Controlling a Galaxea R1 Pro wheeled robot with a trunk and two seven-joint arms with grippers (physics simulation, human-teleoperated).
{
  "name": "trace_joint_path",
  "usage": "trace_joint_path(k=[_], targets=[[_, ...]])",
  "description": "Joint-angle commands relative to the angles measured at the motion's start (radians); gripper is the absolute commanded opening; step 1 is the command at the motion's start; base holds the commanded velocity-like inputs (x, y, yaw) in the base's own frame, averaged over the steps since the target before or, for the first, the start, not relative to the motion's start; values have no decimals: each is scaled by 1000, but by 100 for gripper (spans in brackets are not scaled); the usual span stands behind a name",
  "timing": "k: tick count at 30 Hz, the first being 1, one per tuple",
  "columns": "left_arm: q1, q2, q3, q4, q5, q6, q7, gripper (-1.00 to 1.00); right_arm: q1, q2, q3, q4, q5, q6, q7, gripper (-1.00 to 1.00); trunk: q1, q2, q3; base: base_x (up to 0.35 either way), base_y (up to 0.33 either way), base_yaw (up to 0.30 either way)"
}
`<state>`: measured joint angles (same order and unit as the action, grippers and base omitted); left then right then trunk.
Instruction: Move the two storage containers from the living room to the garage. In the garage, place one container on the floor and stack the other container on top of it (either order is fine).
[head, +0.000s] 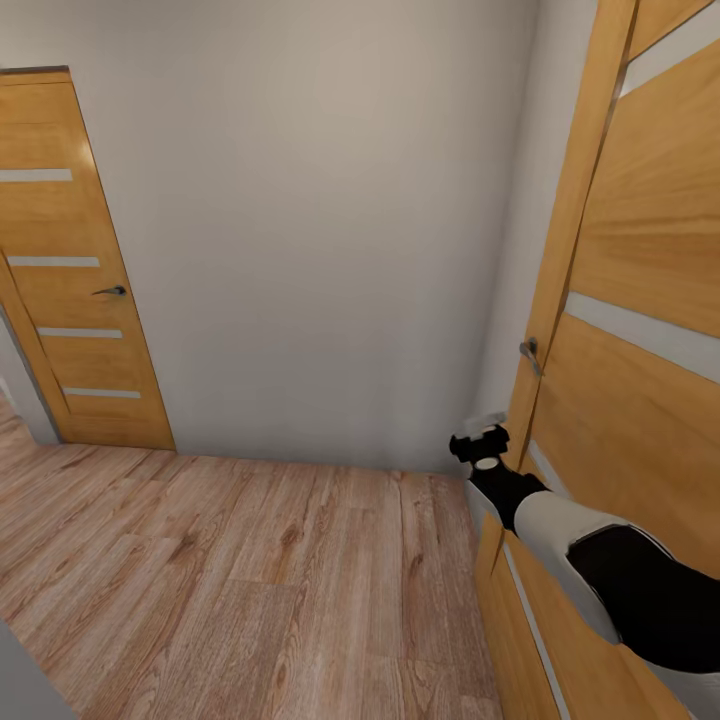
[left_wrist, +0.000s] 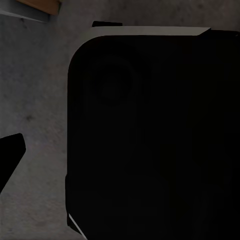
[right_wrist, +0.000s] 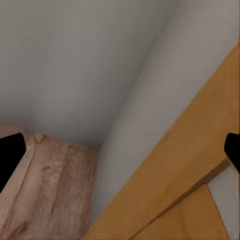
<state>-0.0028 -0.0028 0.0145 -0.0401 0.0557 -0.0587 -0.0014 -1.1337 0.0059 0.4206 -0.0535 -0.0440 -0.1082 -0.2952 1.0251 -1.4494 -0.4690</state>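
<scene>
Garage floor (left_wrist: 35, 100) lies under the left end effector; right end effector (head: 478, 440) nears a striped door (head: 640, 400); grips unclear.

This is a home, a hallway corner by the look of it: pale wood-plank floor (head: 250, 580), plain white wall (head: 320, 220), and two wooden doors with pale stripes and lever handles, one (head: 75, 270) at the left, one (head: 640, 330) close at the right.

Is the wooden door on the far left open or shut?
Shut. The left door lies flat in its frame, level with the white wall, and no gap shows along its handle side.
</scene>
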Motion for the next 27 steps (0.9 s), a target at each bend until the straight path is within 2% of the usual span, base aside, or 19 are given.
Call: trace_joint_path(k=[1,4,6,9,14,15,18,21,23,25,26,27], targets=[[0,0,1,0,6,-3,0,100,-1,2,6,8,-4,-6,6,100,0,-1,-1,0,0,0],[0,0,1,0,6,-3,0,100,2,16,6,35,-4,-15,57,100,0,-1,-1,0,0,0],[0,0,1,0,6,-3,0,100,12,37,6,46,-5,-16,94,100,0,-1,-1,0,0,0],[0,0,1,0,6,-3,0,100,116,56,7,60,-3,-11,128,100,0,-1,-1,0,0,0],[0,0,1,0,6,-3,0,100,283,61,14,77,10,33,161,100,0,-1,-1,0,0,0],[0,0,1,-1,6,-3,0,100,326,60,15,80,11,59,169,100,0,-1,-1,0,0,0],[0,0,1,-1,6,-3,0,100,391,53,16,84,11,105,190,100,0,-1,-1,0,0,0],[0,0,1,-1,6,-3,0,100,461,19,16,86,9,133,225,100,0,-1,-1,0,0,0],[0,0,1,-1,7,-3,0,100,553,-3,16,86,7,133,260,100,0,-1,-1,0,0,0],[0,0,1,-1,7,-3,0,100,665,-13,16,86,5,115,277,100,0,-1,-1,0,0,0],[0,0,1,-1,7,-3,0,100,747,-16,14,86,4,81,282,100,0,-1,-1,0,0,0],[0,0,1,-1,7,-3,0,100,774,-17,14,86,4,65,283,100,0,-1,-1,0,0,0]])
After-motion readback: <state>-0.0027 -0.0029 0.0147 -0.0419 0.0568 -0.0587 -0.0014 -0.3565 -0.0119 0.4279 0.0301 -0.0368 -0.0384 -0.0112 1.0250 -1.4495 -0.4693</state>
